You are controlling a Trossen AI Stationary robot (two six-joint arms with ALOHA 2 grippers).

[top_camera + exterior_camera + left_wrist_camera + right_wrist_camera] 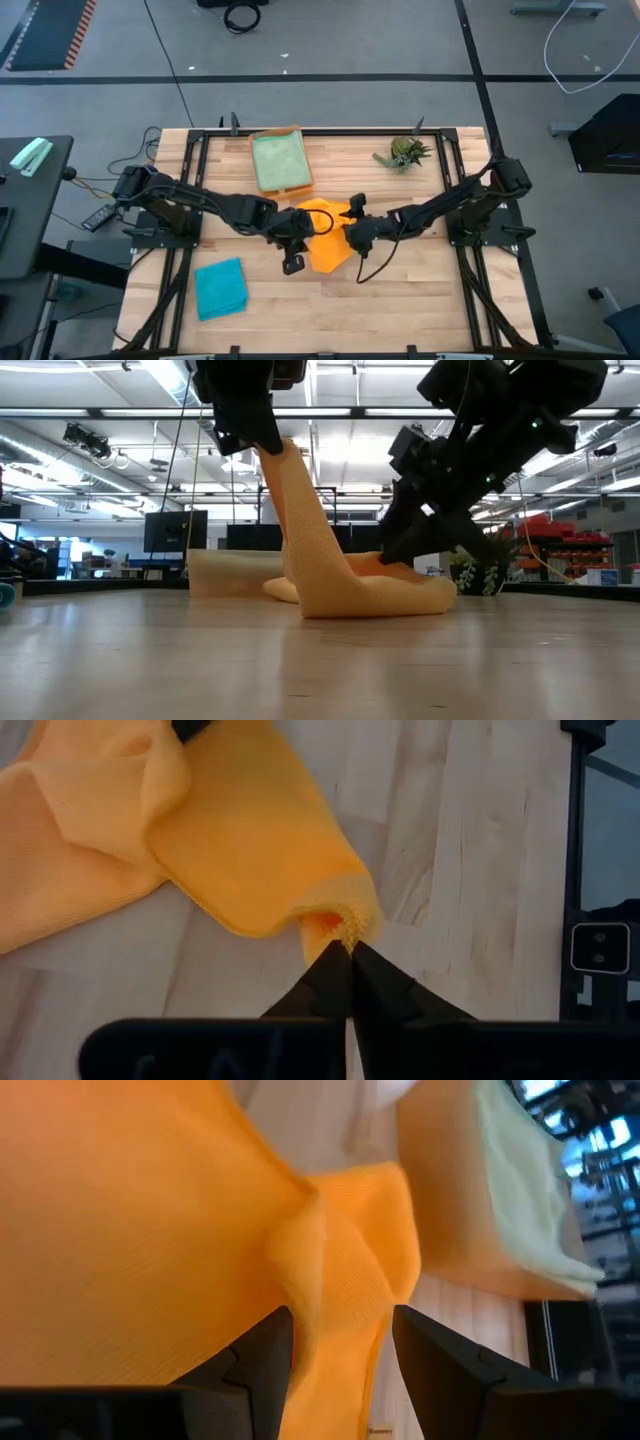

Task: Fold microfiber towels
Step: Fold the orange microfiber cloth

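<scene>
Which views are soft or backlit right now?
Low view: ceiling lights behind leave both arms as dark silhouettes, though the orange towel reads clearly. Right wrist view: that towel fills much of the frame, blurred from closeness. Left wrist view: sharp where the left gripper pinches the towel's edge. High view: evenly lit, no glare.

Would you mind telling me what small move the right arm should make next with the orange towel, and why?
Probably close the right claw on the fold of the orange towel between its fingers. They stand open around bunched cloth, gripping nothing, while the left claw is shut on another corner, lifted off the table. With both corners held, the towel could be spread for folding.
</scene>
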